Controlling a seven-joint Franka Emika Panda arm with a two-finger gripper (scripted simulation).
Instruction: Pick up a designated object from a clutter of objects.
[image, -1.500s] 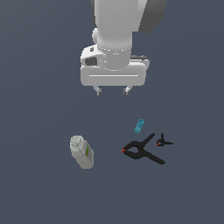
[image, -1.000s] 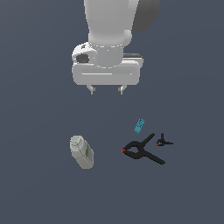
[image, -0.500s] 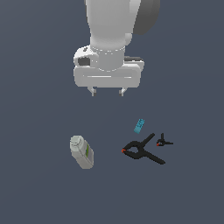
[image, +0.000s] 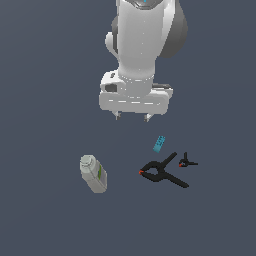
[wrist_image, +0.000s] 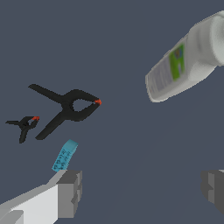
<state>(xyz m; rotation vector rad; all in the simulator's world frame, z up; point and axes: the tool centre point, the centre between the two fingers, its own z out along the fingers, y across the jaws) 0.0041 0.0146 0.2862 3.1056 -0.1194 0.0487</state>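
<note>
The teal-blue studded brick (image: 159, 144) lies on the dark floor just beyond the large black clamp (image: 162, 173); in the wrist view the brick (wrist_image: 65, 155) sits close to one fingertip (wrist_image: 70, 194). My gripper (image: 133, 117) hangs open and empty above the floor, up and to the exterior view's left of the brick. The grey-white bottle with green label (image: 93, 173) stands upright at the exterior view's left; it also shows in the wrist view (wrist_image: 186, 61). The tiny black clamp (image: 187, 162) lies to the exterior view's right of the large one.
The large clamp (wrist_image: 65, 108) and tiny clamp (wrist_image: 24, 126) have red tips and lie near the brick. The floor is a plain dark grey surface (image: 45, 75) with no edges in view.
The arm has swung toward the exterior view's right and lowered a little, bringing the open gripper nearer the brick. The objects have not moved.
</note>
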